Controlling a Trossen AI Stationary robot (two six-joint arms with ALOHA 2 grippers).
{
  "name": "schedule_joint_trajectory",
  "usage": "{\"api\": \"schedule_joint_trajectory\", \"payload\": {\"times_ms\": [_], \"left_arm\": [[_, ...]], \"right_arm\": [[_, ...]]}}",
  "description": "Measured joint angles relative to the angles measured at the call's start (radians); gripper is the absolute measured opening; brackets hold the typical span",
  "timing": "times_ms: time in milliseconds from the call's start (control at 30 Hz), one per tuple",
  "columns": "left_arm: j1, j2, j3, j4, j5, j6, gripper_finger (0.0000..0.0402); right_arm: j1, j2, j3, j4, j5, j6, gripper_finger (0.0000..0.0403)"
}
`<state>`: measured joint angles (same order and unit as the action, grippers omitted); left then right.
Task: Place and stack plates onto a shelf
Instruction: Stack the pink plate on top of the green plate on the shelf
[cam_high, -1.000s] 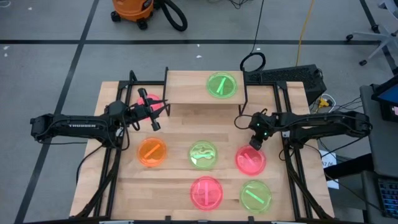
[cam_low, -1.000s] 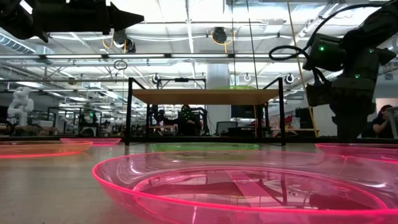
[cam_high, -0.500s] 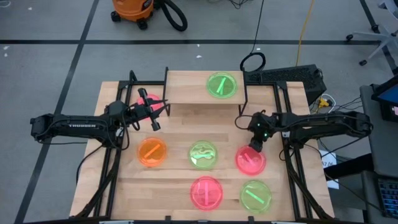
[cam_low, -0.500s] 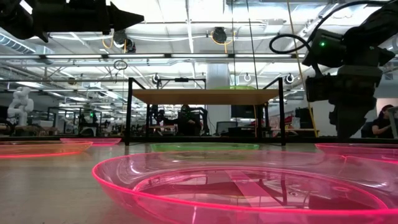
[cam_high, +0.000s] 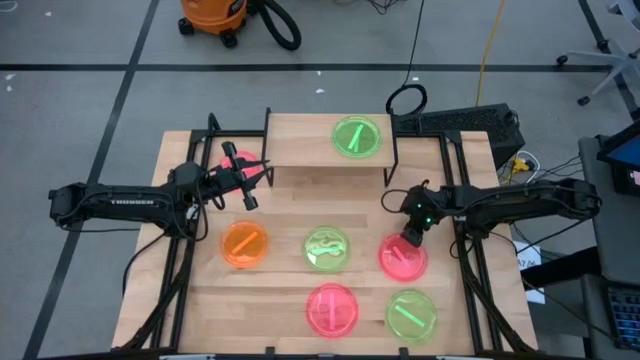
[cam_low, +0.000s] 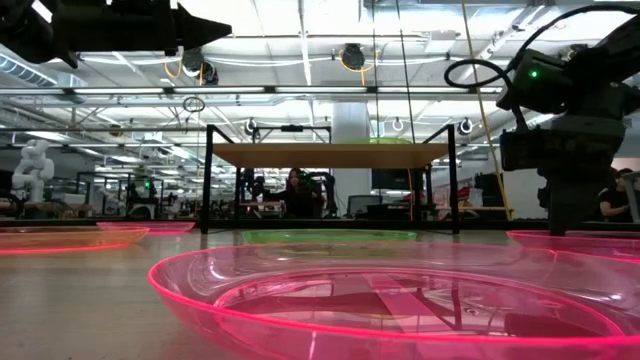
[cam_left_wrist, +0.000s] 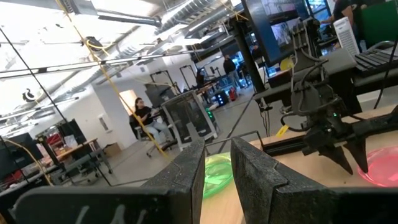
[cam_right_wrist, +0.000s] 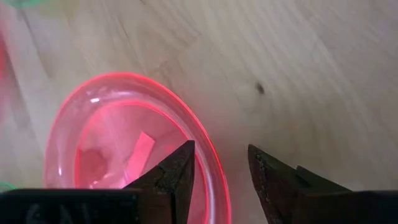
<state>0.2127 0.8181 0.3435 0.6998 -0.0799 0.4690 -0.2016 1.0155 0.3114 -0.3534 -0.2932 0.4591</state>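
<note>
The shelf (cam_high: 310, 142) stands at the table's far side with one green plate (cam_high: 357, 137) on its board. Several plates lie on the table: orange (cam_high: 245, 245), green (cam_high: 327, 249), pink (cam_high: 403, 260), a second pink one (cam_high: 332, 308) and a green one (cam_high: 410, 315) near the front, and a pink one (cam_high: 236, 160) under my left arm. My right gripper (cam_right_wrist: 221, 152) is open over the far rim of the right pink plate (cam_right_wrist: 124, 155). My left gripper (cam_left_wrist: 217, 146) hangs open and bare by the shelf's left end. My right gripper stands astride the pink plate's far rim (cam_right_wrist: 208, 149), one finger (cam_right_wrist: 177, 171) over the inside of the plate and the other (cam_right_wrist: 270, 177) outside it. It comes slanting down from above. I cannot tell whether either finger touches the rim. The plate lies flat on the table.
The shelf's thin black legs (cam_low: 207, 180) stand on the far half of the table. A dark keyboard (cam_high: 470, 122) lies at the far right. In the low view, the near pink plate (cam_low: 400, 300) fills the foreground.
My right gripper has turned a little and sunk slightly over the right pink plate's far rim, staying open. The plates have kept their places.
</note>
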Motion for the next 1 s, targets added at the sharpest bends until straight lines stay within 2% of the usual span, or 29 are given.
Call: {"api": "schedule_joint_trajectory", "payload": {"times_ms": [133, 233, 400, 700, 1000], "left_arm": [[0.0, 0.0, 0.0, 0.001, 0.0, 0.0, 0.0085], [0.0, 0.0, 0.0, 0.004, 0.0, 0.0, 0.0085], [0.0, 0.0, 0.0, 0.005, 0.0, 0.0, 0.0085], [0.0, 0.0, 0.0, 0.006, 0.0, -0.001, 0.0085], [0.0, 0.0, 0.0, 0.006, 0.0, 0.003, 0.0085]], "right_arm": [[0.0, 0.001, -0.004, 0.013, -0.008, -0.009, 0.0107], [0.001, 0.003, -0.005, 0.035, -0.051, -0.027, 0.0072], [0.001, 0.004, -0.006, 0.056, -0.056, -0.053, 0.0009], [0.001, 0.004, -0.001, 0.201, -0.052, -0.056, 0.0001], [-0.003, -0.04, 0.087, 0.222, -0.051, -0.102, 0.0]]}}
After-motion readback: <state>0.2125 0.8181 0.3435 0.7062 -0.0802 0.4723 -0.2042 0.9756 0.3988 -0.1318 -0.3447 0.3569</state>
